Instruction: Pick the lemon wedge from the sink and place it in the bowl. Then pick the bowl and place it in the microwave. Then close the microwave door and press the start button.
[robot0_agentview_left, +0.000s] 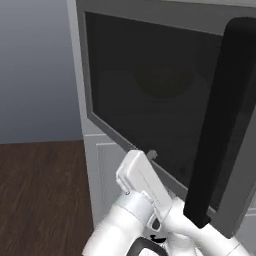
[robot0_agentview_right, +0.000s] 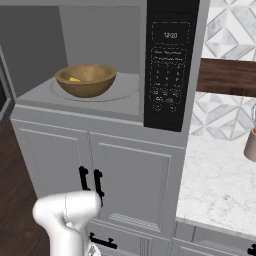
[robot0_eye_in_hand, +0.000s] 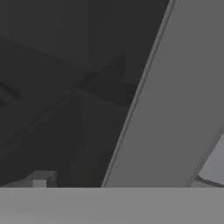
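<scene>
In the left base view, the open microwave door (robot0_agentview_left: 165, 100) is being approached by the gripper (robot0_agentview_left: 151, 156), jaws spread and empty, so it can be pushed shut. In the right base view, the bowl (robot0_agentview_right: 85, 79) holding the lemon wedge (robot0_agentview_right: 74, 79) is sitting inside the microwave (robot0_agentview_right: 100, 60), left of its keypad. In the hand view, the door's dark window is being faced closely.

Microwave door (robot0_agentview_left: 165, 100) (open) blocking ahead

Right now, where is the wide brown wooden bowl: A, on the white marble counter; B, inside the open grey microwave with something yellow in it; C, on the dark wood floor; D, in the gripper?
B: the brown wooden bowl sits inside the open microwave, the yellow lemon wedge in it.
</scene>
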